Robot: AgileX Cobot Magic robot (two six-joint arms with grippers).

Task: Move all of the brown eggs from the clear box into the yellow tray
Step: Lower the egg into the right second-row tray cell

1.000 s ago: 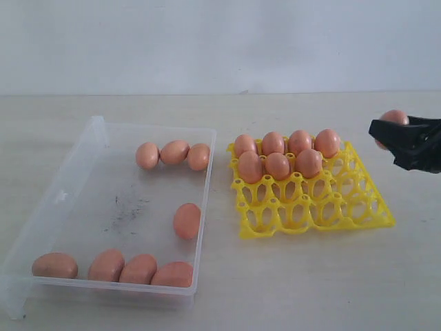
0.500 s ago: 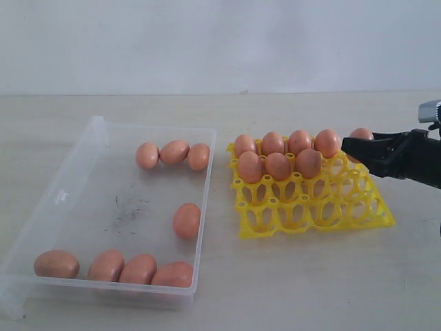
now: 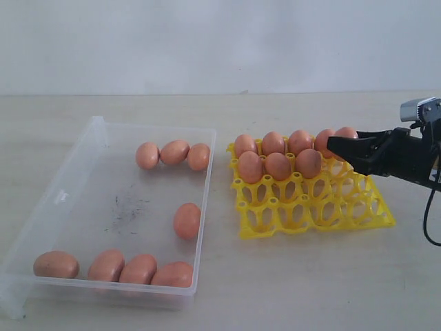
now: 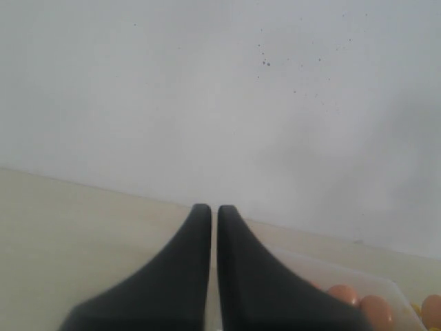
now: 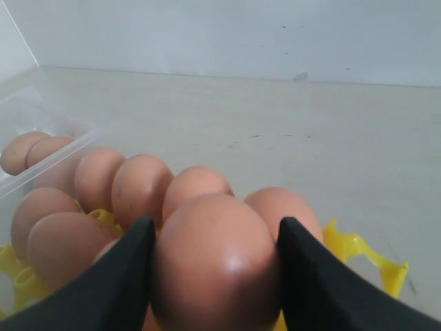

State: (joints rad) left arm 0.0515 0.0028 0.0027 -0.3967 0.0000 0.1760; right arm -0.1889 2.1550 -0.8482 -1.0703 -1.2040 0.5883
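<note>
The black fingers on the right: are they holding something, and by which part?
Yes, one brown egg, pinched across its two sides between the right gripper's fingers.

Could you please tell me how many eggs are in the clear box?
8. Three eggs sit in a row at the far end of the box, one lies by the wall nearest the tray, four line the near wall. None looks hidden.

Soft even light, small glare on egg
</note>
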